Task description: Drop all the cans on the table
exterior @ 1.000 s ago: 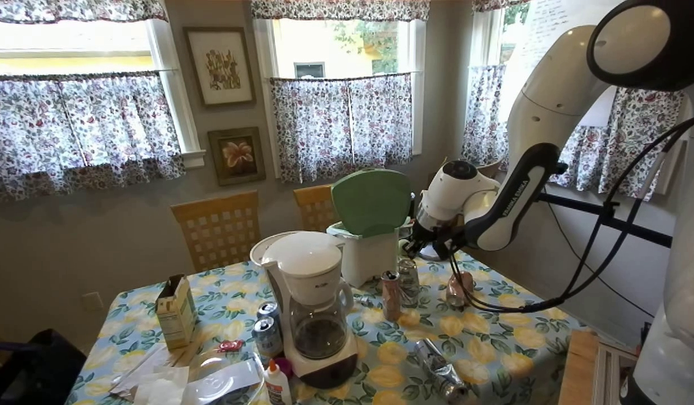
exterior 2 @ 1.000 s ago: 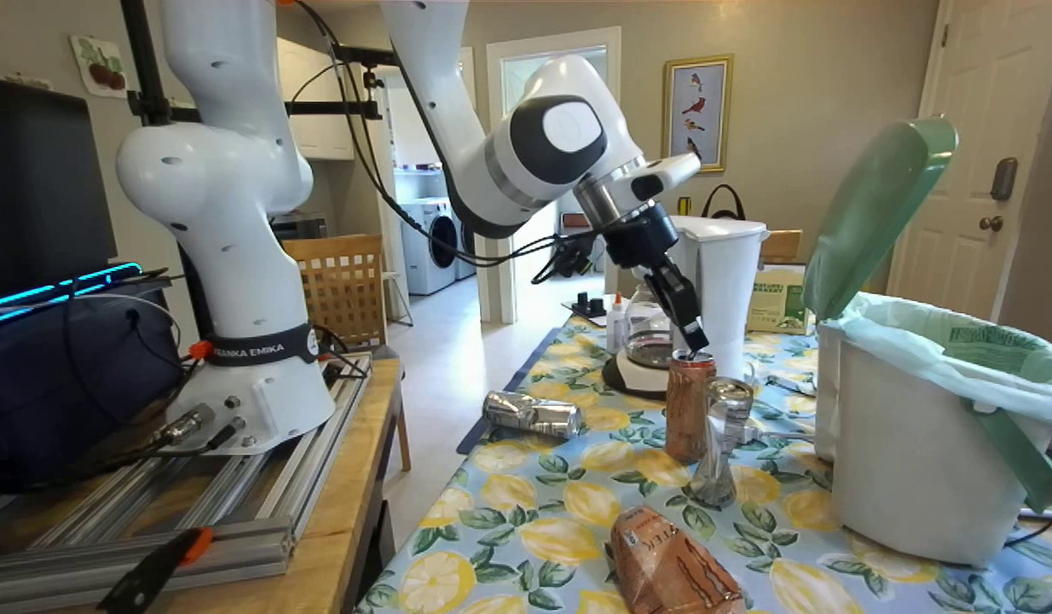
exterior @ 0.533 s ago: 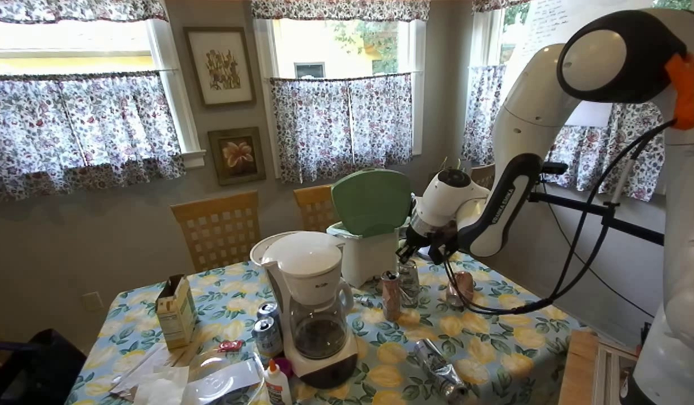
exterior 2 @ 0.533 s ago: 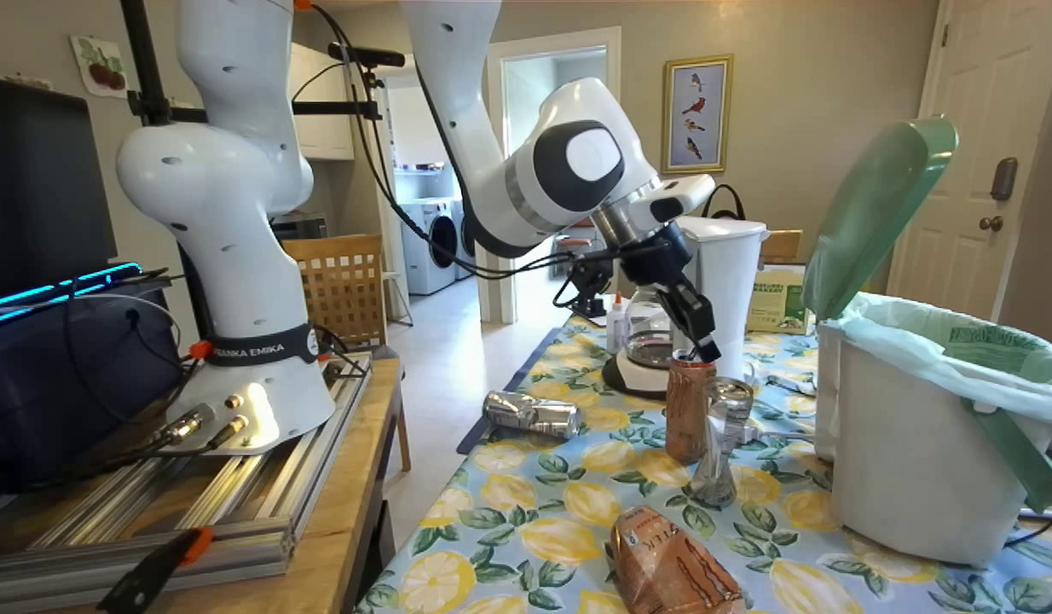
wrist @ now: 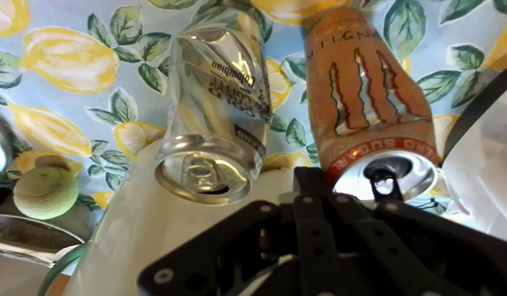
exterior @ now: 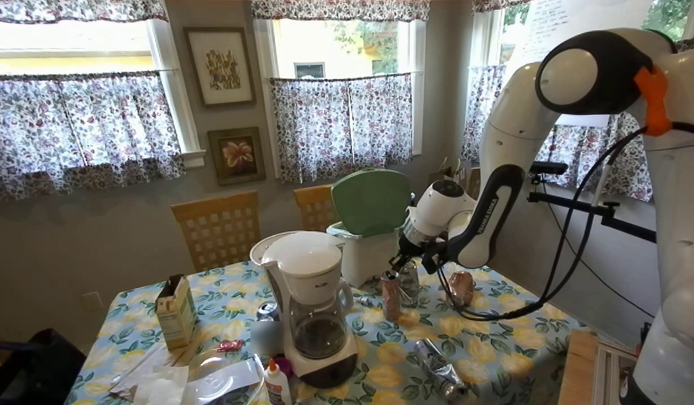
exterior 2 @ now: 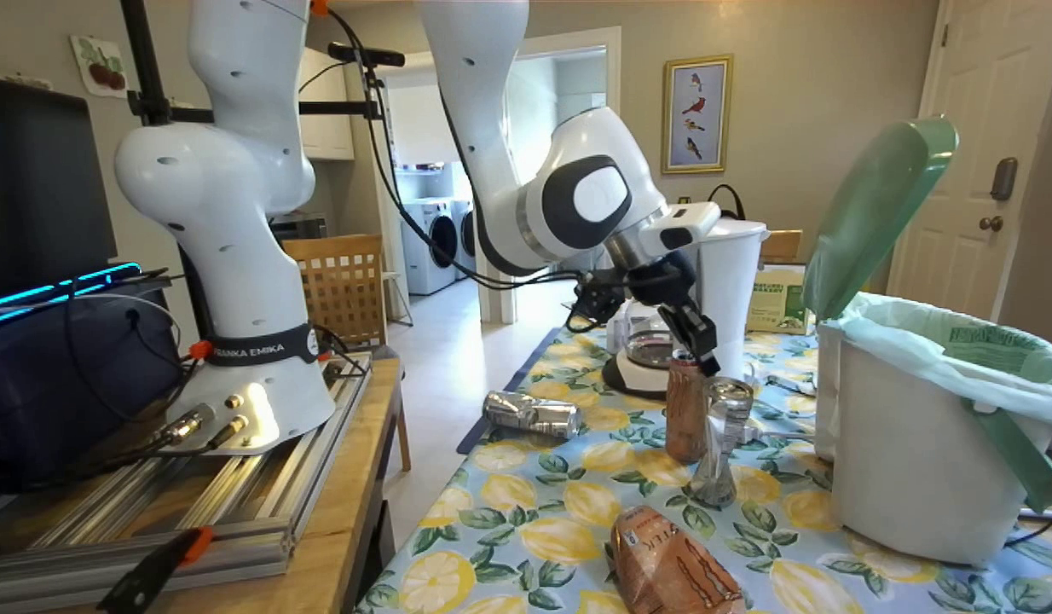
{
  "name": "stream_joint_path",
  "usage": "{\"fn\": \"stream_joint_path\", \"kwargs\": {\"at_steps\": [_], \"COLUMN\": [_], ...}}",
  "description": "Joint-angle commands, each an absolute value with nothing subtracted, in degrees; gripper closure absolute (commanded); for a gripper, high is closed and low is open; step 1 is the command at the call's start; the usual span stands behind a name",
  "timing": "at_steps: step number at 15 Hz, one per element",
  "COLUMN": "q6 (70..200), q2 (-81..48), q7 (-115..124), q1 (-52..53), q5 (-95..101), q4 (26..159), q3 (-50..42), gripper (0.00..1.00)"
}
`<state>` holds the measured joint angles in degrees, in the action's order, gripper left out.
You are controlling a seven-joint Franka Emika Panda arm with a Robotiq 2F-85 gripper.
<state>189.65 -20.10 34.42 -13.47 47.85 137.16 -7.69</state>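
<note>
1. The end effector [exterior 2: 707, 362] points down at a slant. Its two fingers look to be together, and I see nothing held between them.
2. The standing orange can [wrist: 364, 98] is the nearest one. In the wrist view its rim lies just beside the fingertips [wrist: 307, 179], to the right; whether they touch, I cannot tell.
3. The standing silvery can [wrist: 220, 94] lies on the left of them, a little apart.
4. Both cans are upright on the bench [exterior 2: 509, 486], so their long axes are vertical.
5. A lying silvery can [exterior 2: 533, 414] and a crumpled orange can [exterior 2: 673, 558] are farther away.
6. In my judgement, a sideways push high on the standing orange can would probably tip it; for grasping, the fingers must first spread.
</note>
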Motion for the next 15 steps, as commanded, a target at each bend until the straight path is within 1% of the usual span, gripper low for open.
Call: {"fn": "stream_joint_path", "kwargs": {"at_steps": [1, 12, 15], "q6": [191.23, 191.95, 191.35], "q2": [-22.6, -20.67, -21.46], "q7": [32.32, 29.85, 29.55], "q1": [-17.6, -27.48, -32.3], "q5": [47.71, 49.3, 50.99], "q4": [136.06, 137.94, 138.7], "q3": [-2.41, 10.34, 16.82], "gripper": [1.0, 1.0, 1.0]}}
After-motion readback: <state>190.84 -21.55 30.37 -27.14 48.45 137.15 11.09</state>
